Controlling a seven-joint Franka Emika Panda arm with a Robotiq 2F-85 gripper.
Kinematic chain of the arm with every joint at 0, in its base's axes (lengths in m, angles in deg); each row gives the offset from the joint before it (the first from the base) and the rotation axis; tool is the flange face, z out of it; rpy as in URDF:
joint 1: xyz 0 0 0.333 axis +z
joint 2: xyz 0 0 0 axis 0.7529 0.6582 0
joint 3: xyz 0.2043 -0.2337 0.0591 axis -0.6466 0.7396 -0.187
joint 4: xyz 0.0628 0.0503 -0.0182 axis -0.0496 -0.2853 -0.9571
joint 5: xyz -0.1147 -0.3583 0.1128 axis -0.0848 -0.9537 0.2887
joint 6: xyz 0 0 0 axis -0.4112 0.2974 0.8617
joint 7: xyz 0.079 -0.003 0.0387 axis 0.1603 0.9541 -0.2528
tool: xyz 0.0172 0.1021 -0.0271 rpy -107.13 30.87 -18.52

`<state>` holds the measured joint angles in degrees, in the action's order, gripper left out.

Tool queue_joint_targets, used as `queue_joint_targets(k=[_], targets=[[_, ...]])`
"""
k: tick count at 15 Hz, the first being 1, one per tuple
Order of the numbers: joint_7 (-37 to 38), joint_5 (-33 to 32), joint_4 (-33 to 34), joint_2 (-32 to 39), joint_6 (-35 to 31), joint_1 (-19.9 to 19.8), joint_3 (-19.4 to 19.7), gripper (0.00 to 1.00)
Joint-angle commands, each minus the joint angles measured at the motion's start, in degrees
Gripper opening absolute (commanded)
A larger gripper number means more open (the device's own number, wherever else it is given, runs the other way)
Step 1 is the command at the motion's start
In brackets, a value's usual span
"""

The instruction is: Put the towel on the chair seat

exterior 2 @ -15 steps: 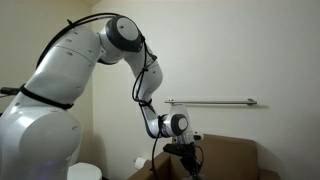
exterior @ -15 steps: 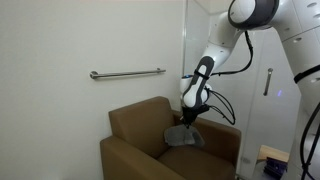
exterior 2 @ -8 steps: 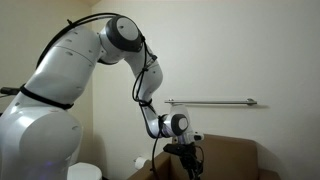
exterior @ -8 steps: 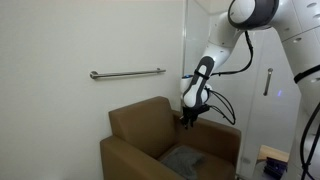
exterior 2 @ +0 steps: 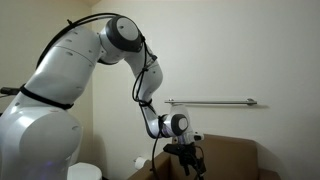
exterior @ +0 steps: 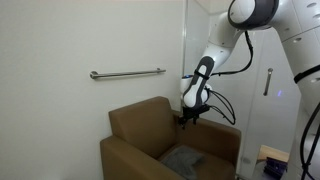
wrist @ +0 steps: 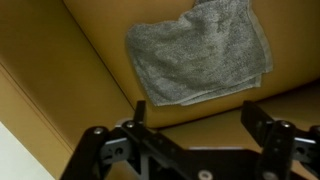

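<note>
A grey towel (wrist: 200, 52) lies flat on the brown chair seat (wrist: 95, 50), a little rumpled at one edge. An exterior view also shows the towel (exterior: 185, 158) on the seat of the armchair (exterior: 135, 125). My gripper (wrist: 195, 115) hangs above the seat, apart from the towel, its jaws wide open with nothing between them. In both exterior views the gripper (exterior: 188, 118) sits over the chair; in one of these the seat is out of sight and the towel cannot be seen.
A metal grab bar (exterior: 127, 72) is fixed to the white wall behind the chair, seen too as the bar (exterior 2: 210, 102). The chair's back and armrests (exterior: 125, 155) rise around the seat. A glass door (exterior: 262, 95) stands beside the chair.
The gripper held the towel above the seat a second ago. It opened, the towel dropped flat onto the seat, and the arm has stayed in place.
</note>
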<state>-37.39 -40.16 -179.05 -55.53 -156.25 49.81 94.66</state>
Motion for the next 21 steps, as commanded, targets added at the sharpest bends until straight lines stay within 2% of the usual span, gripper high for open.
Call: queue_joint_targets(k=[1,5,15,21], targets=[[-1.1,1.5,0.2,0.6,0.5,0.1,-0.1,1.00],[-3.2,3.4,0.9,1.8,1.4,-1.2,-2.3,1.00],[-15.4,12.1,2.6,3.9,1.1,-7.7,-11.9,1.00],[-19.0,11.9,3.0,3.7,1.2,-7.9,-13.6,1.00]])
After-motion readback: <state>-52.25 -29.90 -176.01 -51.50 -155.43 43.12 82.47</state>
